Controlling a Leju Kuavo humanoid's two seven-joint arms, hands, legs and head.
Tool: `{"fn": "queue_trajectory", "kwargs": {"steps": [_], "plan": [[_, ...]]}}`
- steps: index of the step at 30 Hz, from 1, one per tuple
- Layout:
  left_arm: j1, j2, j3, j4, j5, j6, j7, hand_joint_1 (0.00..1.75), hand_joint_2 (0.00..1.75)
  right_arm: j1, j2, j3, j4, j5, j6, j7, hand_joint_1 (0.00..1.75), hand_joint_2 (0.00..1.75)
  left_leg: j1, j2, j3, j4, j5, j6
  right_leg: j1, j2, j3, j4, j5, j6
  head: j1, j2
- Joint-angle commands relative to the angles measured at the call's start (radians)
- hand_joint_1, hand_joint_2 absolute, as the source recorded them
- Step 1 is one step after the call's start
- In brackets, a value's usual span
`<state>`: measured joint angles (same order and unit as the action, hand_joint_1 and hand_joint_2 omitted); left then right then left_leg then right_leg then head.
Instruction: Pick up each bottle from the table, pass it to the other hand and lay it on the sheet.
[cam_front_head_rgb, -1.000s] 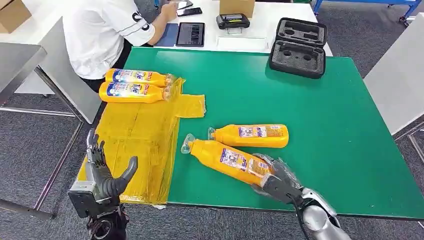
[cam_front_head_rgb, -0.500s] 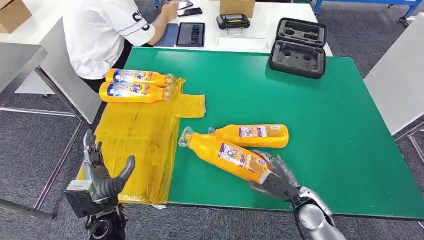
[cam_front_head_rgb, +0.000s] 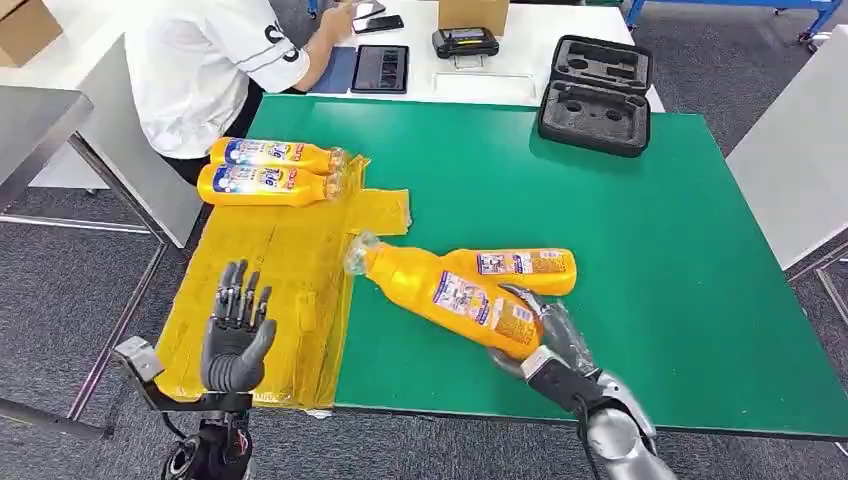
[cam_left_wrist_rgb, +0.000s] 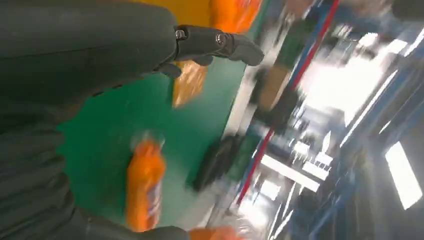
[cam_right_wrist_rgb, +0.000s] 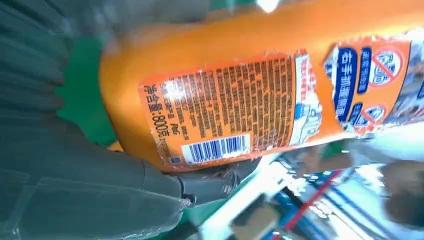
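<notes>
Currently the right robot hand (cam_front_head_rgb: 545, 345) grips an orange bottle (cam_front_head_rgb: 445, 295) by its base, lower centre of frame, raised over the green surface (cam_front_head_rgb: 680, 250). It looks rigid, smooth and hefty; the mid-body suits the handover. The left robot hand (cam_front_head_rgb: 236, 335) is spread wide over the yellow sheet (cam_front_head_rgb: 275, 260). Four bottles: two on the sheet, one on the surface, one held.

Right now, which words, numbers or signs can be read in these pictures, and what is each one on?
"800" after a few characters, beside a barcode: back label of the bottle the right robot hand holds.
Crossed-circle warning signs: same label, with "右手抓握" in a blue box; most of its other print is too small to read.
Labels on the other table bottle and the two sheet bottles: too small.
Person's shirt lettering: cut off.
</notes>
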<state>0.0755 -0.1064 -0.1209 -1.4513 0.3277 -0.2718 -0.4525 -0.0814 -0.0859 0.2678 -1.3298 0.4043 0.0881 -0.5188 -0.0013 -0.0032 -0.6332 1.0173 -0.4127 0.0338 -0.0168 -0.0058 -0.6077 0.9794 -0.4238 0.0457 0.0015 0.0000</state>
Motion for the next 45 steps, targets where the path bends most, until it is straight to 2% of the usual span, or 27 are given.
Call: {"fn": "queue_trajectory", "kwargs": {"steps": [1,2,5,11,17,21,22,23,25,32,38,39,41,45], "plan": [[-0.095,0.013,-0.028,0.271,0.039,-0.165,0.077,0.00,1.75,-0.029,0.120,-0.003,0.024,0.006,0.003,-0.063,1.75,1.75,0.000,0.001,0.005,-0.002,-0.001,-0.001,0.000,0.001,0.004,-0.001,-0.001,-0.002,0.000,0.000],[-0.113,0.017,-0.042,0.287,0.048,-0.200,0.088,0.00,1.75,-0.041,0.123,0.005,0.030,0.007,0.002,-0.073,1.75,1.75,0.001,0.001,0.009,-0.002,-0.002,-0.002,0.001,0.002,0.008,-0.002,-0.002,-0.003,0.000,0.000],[-0.124,0.026,-0.068,0.287,0.075,-0.260,0.119,0.00,1.75,-0.068,0.131,0.024,0.035,-0.008,0.021,-0.081,1.75,1.75,0.001,0.000,0.006,-0.001,-0.001,-0.002,0.001,0.000,0.006,-0.001,-0.002,-0.002,0.000,0.000],[-0.121,0.026,-0.069,0.286,0.075,-0.260,0.119,0.00,1.75,-0.069,0.132,0.025,0.036,-0.008,0.021,-0.081,1.75,1.75,0.000,0.000,0.002,-0.001,0.000,-0.001,0.000,0.000,0.003,-0.001,0.000,-0.001,0.000,0.000],[-0.129,0.032,-0.093,0.292,0.070,-0.282,0.132,0.00,1.75,-0.067,0.142,0.032,0.045,-0.026,0.036,-0.094,1.75,1.75,0.001,0.001,0.006,-0.001,-0.002,-0.002,0.001,0.001,0.006,-0.001,-0.002,-0.002,0.000,0.000],[-0.141,0.033,-0.116,0.297,0.086,-0.324,0.113,0.00,1.75,-0.095,0.161,0.052,0.093,-0.040,0.052,-0.097,1.75,1.75,0.000,0.001,0.003,-0.001,-0.001,-0.001,0.000,0.001,0.003,-0.001,0.000,-0.001,0.000,0.000],[-0.140,0.032,-0.119,0.290,0.095,-0.342,0.107,0.00,1.75,-0.109,0.163,0.057,0.111,-0.048,0.060,-0.098,1.75,1.75,0.001,0.002,0.008,-0.001,-0.003,-0.003,0.001,0.002,0.007,-0.001,-0.002,-0.003,0.000,0.000],[-0.138,0.031,-0.116,0.278,0.099,-0.344,0.106,0.00,1.75,-0.124,0.165,0.059,0.134,-0.061,0.068,-0.099,1.75,1.75,0.001,0.002,0.003,-0.001,-0.001,-0.001,0.001,0.002,0.003,-0.001,0.000,-0.001,0.000,0.000],[-0.130,0.027,-0.110,0.254,0.106,-0.352,0.098,0.00,1.75,-0.138,0.167,0.059,0.169,-0.081,0.082,-0.103,1.75,1.75,0.001,0.003,0.006,-0.001,-0.002,-0.002,0.001,0.003,0.005,-0.001,-0.001,-0.002,0.000,0.000],[-0.092,0.003,-0.080,0.148,0.011,-0.315,-0.010,0.00,1.75,-0.178,0.181,0.069,0.290,-0.155,0.126,-0.128,1.75,1.75,0.001,0.002,0.005,-0.001,-0.001,-0.002,0.001,0.002,0.005,-0.001,-0.001,-0.002,0.000,0.000],[-0.094,0.001,-0.093,0.127,-0.038,-0.323,-0.058,0.00,1.75,-0.185,0.197,0.084,0.339,-0.179,0.128,-0.142,1.75,1.75,0.001,0.001,0.004,-0.001,-0.001,-0.002,0.001,0.002,0.004,-0.001,-0.001,-0.002,0.000,0.000],[-0.092,0.001,-0.099,0.124,-0.045,-0.331,-0.070,0.00,1.75,-0.187,0.200,0.082,0.345,-0.187,0.129,-0.144,1.75,1.75,0.002,0.003,0.011,-0.001,-0.004,-0.003,0.002,0.003,0.011,-0.002,-0.003,-0.003,0.000,0.000],[-0.089,0.003,-0.103,0.113,-0.058,-0.335,-0.085,0.00,1.75,-0.186,0.200,0.078,0.345,-0.191,0.128,-0.144,1.75,1.75,0.001,0.001,0.003,-0.001,0.000,-0.002,0.000,0.001,0.003,-0.001,0.000,-0.001,0.000,0.000],[-0.087,0.001,-0.099,0.118,-0.068,-0.336,-0.090,0.00,1.75,-0.185,0.198,0.072,0.356,-0.211,0.148,-0.141,1.75,1.75,0.001,0.001,0.005,0.000,-0.001,-0.002,0.001,0.001,0.005,-0.001,-0.001,-0.002,0.000,0.000]]}}
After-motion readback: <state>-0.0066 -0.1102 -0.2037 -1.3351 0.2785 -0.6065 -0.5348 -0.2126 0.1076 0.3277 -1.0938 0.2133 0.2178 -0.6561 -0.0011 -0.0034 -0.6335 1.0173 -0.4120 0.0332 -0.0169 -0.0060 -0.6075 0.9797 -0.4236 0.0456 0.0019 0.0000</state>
